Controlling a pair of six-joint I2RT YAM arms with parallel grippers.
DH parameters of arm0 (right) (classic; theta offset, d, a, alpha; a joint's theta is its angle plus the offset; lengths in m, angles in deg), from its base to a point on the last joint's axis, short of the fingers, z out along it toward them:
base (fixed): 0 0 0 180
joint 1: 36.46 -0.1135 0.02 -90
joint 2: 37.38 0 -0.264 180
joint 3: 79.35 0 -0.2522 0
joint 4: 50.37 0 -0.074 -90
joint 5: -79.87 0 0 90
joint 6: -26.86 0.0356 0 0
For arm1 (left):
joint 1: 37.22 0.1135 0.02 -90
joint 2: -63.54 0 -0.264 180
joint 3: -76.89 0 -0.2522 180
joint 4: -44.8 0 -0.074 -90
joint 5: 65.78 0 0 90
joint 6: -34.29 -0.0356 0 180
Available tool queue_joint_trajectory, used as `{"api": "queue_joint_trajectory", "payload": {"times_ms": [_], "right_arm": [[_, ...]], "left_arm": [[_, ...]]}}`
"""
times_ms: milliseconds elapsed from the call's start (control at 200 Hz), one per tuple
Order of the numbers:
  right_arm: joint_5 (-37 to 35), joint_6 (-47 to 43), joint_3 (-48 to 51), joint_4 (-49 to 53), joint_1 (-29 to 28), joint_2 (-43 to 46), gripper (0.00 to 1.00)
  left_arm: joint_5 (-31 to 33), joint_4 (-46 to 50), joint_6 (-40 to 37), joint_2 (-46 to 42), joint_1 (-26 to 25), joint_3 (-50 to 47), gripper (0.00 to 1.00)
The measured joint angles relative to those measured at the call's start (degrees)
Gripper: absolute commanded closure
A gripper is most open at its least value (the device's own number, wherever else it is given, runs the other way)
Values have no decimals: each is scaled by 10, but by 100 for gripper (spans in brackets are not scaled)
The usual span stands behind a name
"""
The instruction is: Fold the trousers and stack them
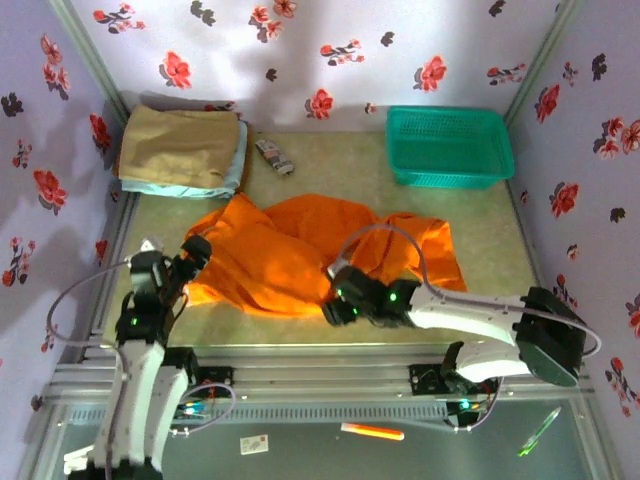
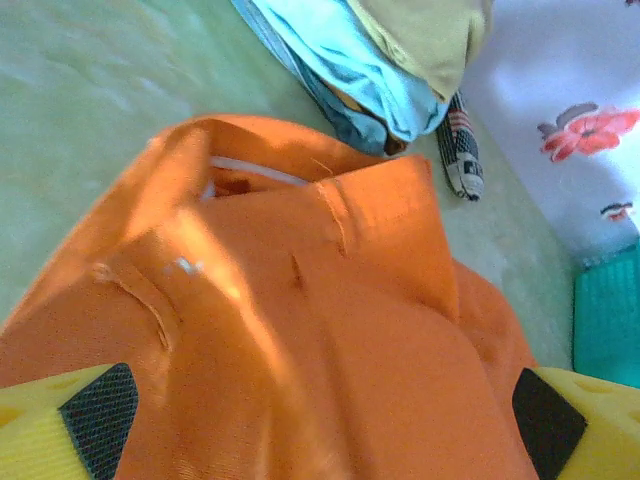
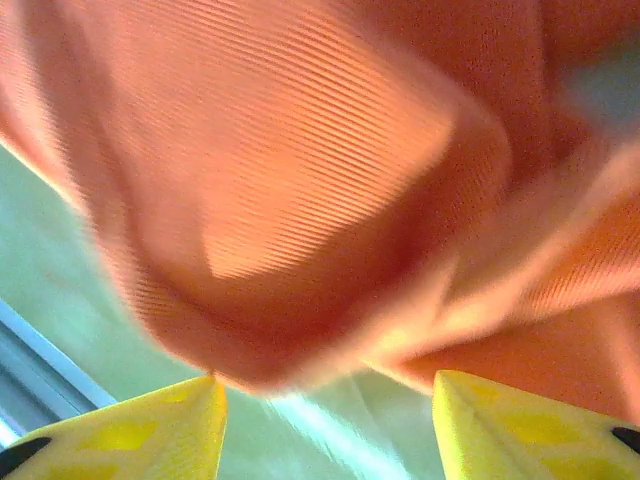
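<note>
- The trousers [image 1: 300, 255] are bright orange soft cloth. They lie in a crumpled heap across the middle of the table [image 1: 330, 165], running from the left arm's side to past the right arm's wrist.
- In the left wrist view the waistband end faces the camera. It shows a turned-over band, narrow belt loops and a strip of white lining inside the opening.
- In the right wrist view the cloth shows a fine ribbed weave. It hangs in a blurred fold just ahead of the fingers.
- The left gripper [image 2: 320, 440] has its yellow fingers [image 2: 60, 430] spread wide, with orange cloth bulging between the black pads. It sits at the heap's left edge.
- The right gripper [image 3: 330, 430] is also spread. Pale green table shows between its fingers, which are at the lower rim of a fold along the heap's near edge.
- The near edge of the trousers lies close to the metal rail [image 1: 300, 352] at the front of the table.
- A band of bare table runs behind the heap, between it and the far wall [image 1: 330, 40].
- A green basket [image 1: 450, 145] stands in the far right corner, apart from the cloth.
- A tan folded garment [image 1: 175, 148] rests on a light blue folded garment [image 1: 238, 165] in the far left corner, near the heap's upper left tip.
- A small patterned object [image 1: 275, 155] lies just beside that stack.
- To the right of the trousers the table is bare up to the side wall.
</note>
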Motion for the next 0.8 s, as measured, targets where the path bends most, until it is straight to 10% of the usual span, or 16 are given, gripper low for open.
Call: {"api": "queue_joint_trajectory", "payload": {"times_ms": [135,305,635,800], "right_arm": [[-47,15,27,21,-2,62,32],[-90,-7,-65,29,27,95,28],[-46,-142,-439,28,92,-290,29],[-17,-176,-568,43,98,-432,36]], "left_arm": [[33,59,13,-105,0,59,6],[35,82,9,-20,1,110,6],[45,141,-12,160,16,160,5],[41,132,-32,210,50,175,35]]}}
